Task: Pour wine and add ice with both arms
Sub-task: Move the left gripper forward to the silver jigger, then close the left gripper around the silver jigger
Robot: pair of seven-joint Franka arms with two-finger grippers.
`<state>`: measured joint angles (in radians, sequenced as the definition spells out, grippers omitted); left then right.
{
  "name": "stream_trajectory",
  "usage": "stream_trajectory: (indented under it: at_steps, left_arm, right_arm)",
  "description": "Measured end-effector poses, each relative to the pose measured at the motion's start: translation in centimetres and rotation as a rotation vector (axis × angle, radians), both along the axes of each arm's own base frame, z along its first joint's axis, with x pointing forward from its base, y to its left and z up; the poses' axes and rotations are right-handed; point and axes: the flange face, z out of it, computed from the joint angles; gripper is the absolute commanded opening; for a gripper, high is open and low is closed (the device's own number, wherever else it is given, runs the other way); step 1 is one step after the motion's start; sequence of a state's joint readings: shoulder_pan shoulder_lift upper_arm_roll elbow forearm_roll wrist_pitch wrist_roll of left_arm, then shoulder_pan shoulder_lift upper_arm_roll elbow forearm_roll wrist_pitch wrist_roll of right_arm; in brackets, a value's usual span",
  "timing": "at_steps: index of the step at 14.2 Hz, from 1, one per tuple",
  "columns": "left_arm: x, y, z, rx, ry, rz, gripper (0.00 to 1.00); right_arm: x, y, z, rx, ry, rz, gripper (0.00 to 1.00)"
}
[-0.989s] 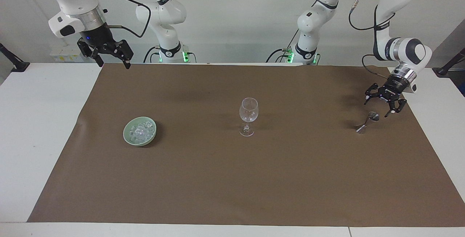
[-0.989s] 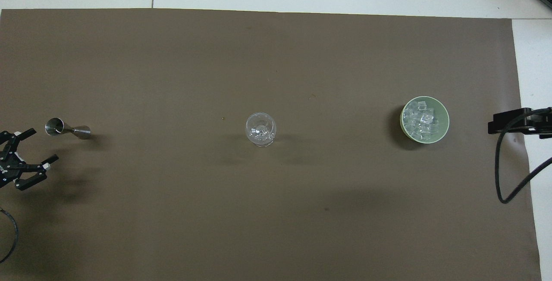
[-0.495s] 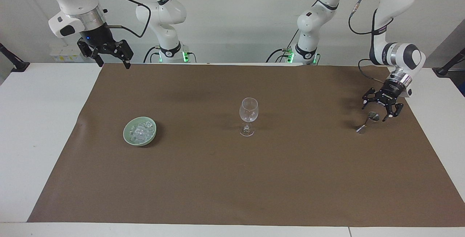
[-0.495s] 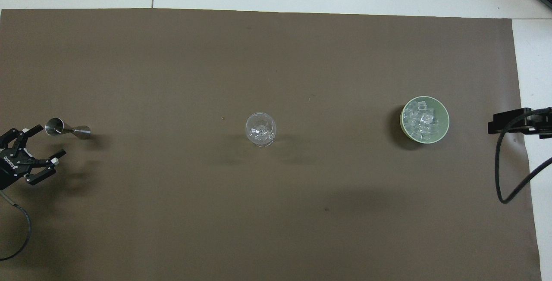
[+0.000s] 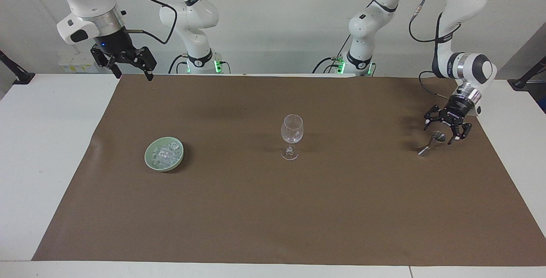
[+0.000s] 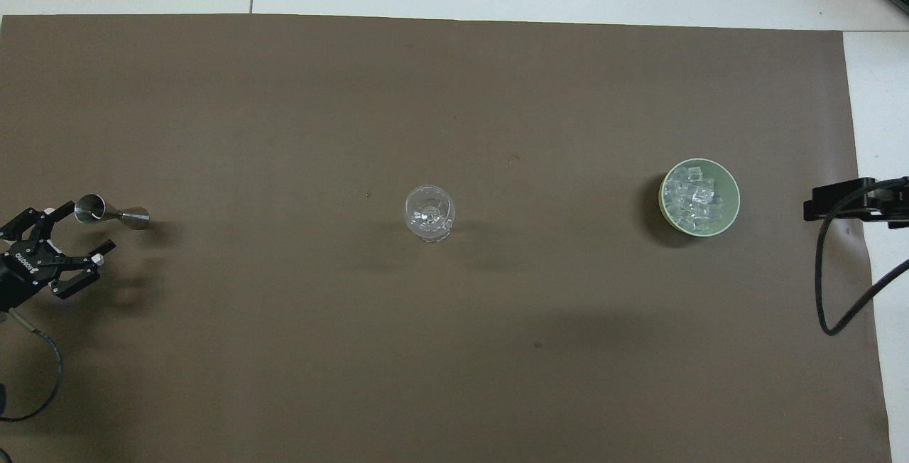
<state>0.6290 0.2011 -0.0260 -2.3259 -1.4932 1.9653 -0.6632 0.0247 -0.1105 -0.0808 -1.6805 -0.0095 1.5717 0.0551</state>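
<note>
An empty stemmed glass (image 5: 291, 136) (image 6: 429, 213) stands at the middle of the brown mat. The ice (image 5: 164, 154) (image 6: 696, 197) is heaped in a pale green bowl (image 5: 147, 158) (image 6: 736, 197) toward the right arm's end. A small steel jigger (image 5: 430, 144) (image 6: 108, 212) stands toward the left arm's end. My left gripper (image 5: 440, 134) (image 6: 88, 227) is open and empty, low and close beside the jigger's upper cup. My right gripper (image 5: 132, 74) is open and empty, waiting high over the mat's edge near its base; only part of it shows in the overhead view (image 6: 839, 204).
The brown mat (image 5: 273, 209) covers most of the white table (image 5: 47, 150). A black cable (image 6: 827, 285) hangs from the right arm over the mat's edge. No bottle is in view.
My left gripper has come in closer to the jigger's upper cup and turned a little. The right arm, glass, bowl and jigger have not moved.
</note>
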Motion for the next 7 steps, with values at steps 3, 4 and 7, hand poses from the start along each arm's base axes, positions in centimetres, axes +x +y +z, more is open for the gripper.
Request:
stream_trajectory:
  at_steps: [3,4,7]
  left_arm:
    - [0.2,-0.3,-0.6,-0.006,-0.007,0.007,1.00]
    - [0.2,-0.4,-0.8,-0.007,-0.008,0.009,1.00]
    - [0.2,-0.4,-1.6,-0.010,-0.015,0.016,1.00]
  right_arm:
    - [0.0,0.0,0.0,0.000,0.000,0.000,1.00]
    - [0.0,0.0,0.0,0.000,0.000,0.000,1.00]
    - [0.0,0.0,0.0,0.000,0.000,0.000,1.00]
